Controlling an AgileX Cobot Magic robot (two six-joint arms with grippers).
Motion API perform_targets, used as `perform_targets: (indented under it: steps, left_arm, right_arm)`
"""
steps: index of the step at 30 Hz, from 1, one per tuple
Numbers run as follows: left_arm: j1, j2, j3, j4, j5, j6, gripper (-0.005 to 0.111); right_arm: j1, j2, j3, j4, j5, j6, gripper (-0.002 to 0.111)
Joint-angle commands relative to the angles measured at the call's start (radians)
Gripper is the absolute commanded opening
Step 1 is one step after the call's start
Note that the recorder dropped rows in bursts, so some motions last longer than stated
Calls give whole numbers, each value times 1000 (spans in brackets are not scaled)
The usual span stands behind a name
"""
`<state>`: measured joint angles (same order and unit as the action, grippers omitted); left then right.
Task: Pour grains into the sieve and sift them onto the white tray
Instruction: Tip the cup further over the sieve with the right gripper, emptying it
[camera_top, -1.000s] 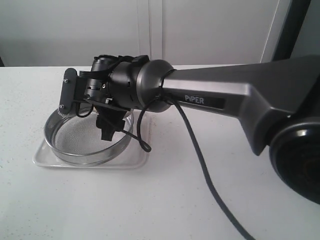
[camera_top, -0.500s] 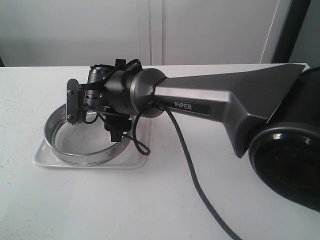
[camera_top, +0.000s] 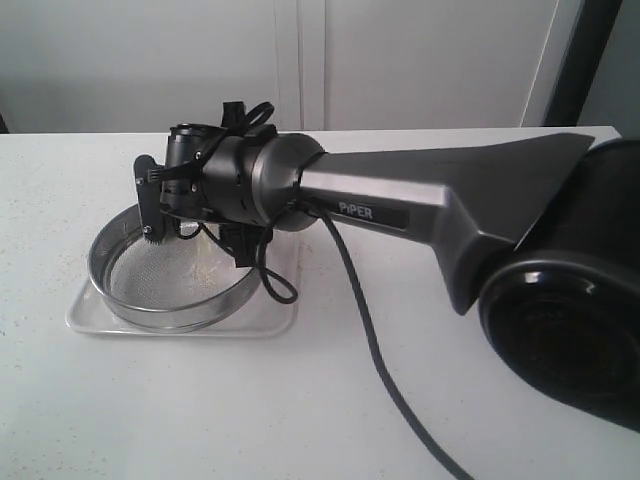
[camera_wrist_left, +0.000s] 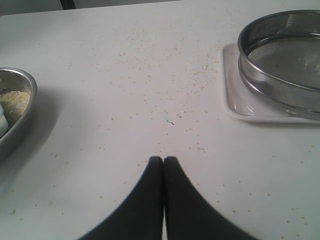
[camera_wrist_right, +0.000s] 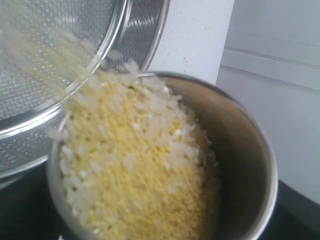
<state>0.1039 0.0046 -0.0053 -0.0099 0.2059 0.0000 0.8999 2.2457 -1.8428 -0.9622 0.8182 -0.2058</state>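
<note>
Over the last second the right arm has rolled its wrist further, and the grains (camera_wrist_right: 135, 170) now slide out of the tipped cup (camera_wrist_right: 245, 150) - blurred in mid-fall - onto the mesh of the sieve (camera_top: 170, 312), which sits on the white tray (camera_top: 270, 322). The right hand (camera_top: 225, 235) grips the cup above the sieve, lip aimed down into the ring. The left hand (camera_wrist_left: 163, 165), pressed closed and empty, hangs over the worktop (camera_top: 200, 400), well apart.

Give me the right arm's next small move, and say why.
Probably tip the steel cup a little steeper over the sieve. The grains are only just spilling over its lip onto the mesh, and most of the load sits in the cup. The sieve rests on the white tray, so a gentle tilt should land them inside the ring.
</note>
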Motion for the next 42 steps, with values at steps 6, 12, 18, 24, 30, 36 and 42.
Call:
perform_targets:
  steps: [6,12,18,24,30,36,42]
  left_arm:
    - [-8,-5,5,-11,-4,0,0]
    - [-8,-5,5,-11,-4,0,0]
    - [-8,-5,5,-11,-4,0,0]
    - [-8,-5,5,-11,-4,0,0]
    - [-8,-5,5,-11,-4,0,0]
    - [-8,-5,5,-11,-4,0,0]
    - [-8,-5,5,-11,-4,0,0]
  right_arm:
    - [0,49,-79,-16,56,-74,0]
    - [0,49,-79,-26,89,-111,0]
    - [19,49,-79,-64,92,-137,0]
    - [35,49,-79,-75,94,-161,0]
    - [54,49,-79,-129,100,-183,0]
    - [64,51,-79,-187,100,-217,0]
    - [71,51,-79,-224,100,-217,0]
